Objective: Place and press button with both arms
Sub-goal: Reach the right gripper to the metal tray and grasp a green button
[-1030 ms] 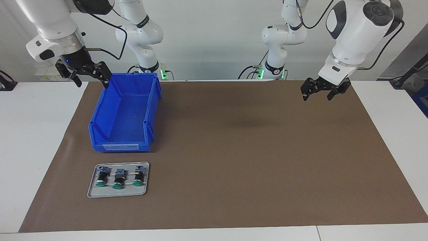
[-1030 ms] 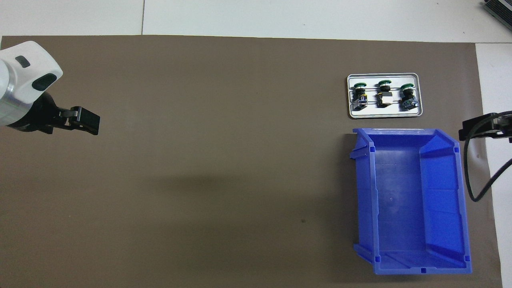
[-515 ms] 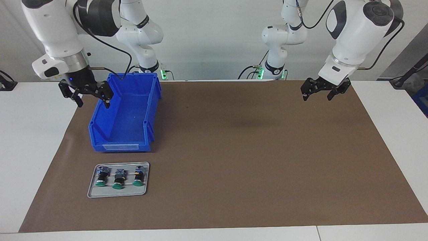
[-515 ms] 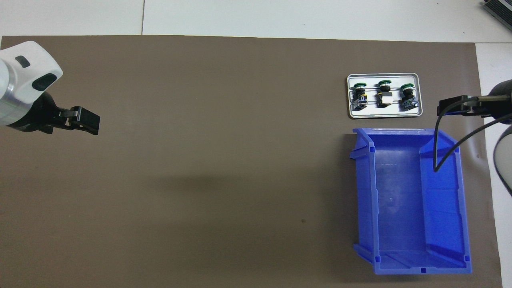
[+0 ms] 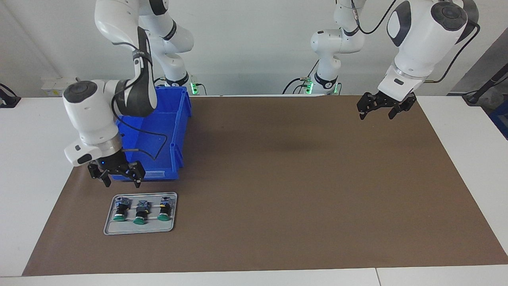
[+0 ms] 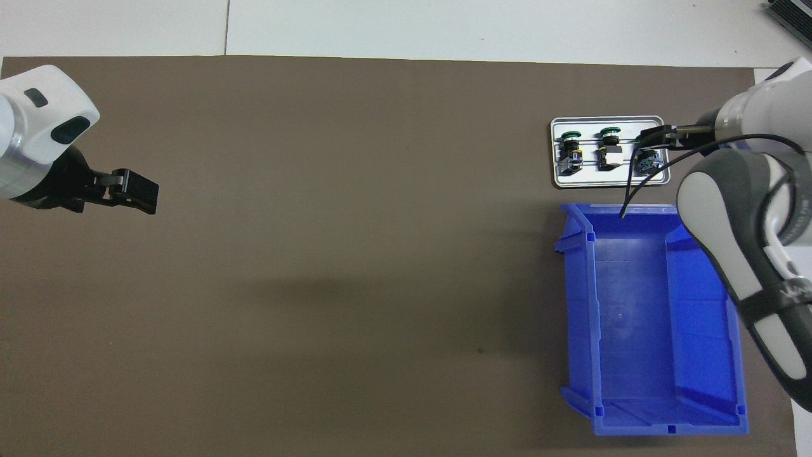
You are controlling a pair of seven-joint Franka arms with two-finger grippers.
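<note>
Three green-capped buttons lie side by side in a small grey tray (image 5: 139,229), also in the overhead view (image 6: 609,181). The buttons (image 5: 139,214) (image 6: 610,151) are untouched. My right gripper (image 5: 118,180) is open and empty. It hangs in the air over the tray's edge nearest the blue bin, and in the overhead view (image 6: 654,137) it covers part of the button (image 6: 647,162) at the right arm's end of the tray. My left gripper (image 5: 376,113) (image 6: 136,192) is open, empty, and waits in the air over the brown mat at the left arm's end.
An empty blue bin (image 5: 180,119) (image 6: 580,317) stands just nearer to the robots than the tray. The right arm's forearm and cable hang over the bin. A brown mat (image 5: 297,178) covers most of the white table.
My right arm has swung out and down to just above the tray. The left arm has not moved.
</note>
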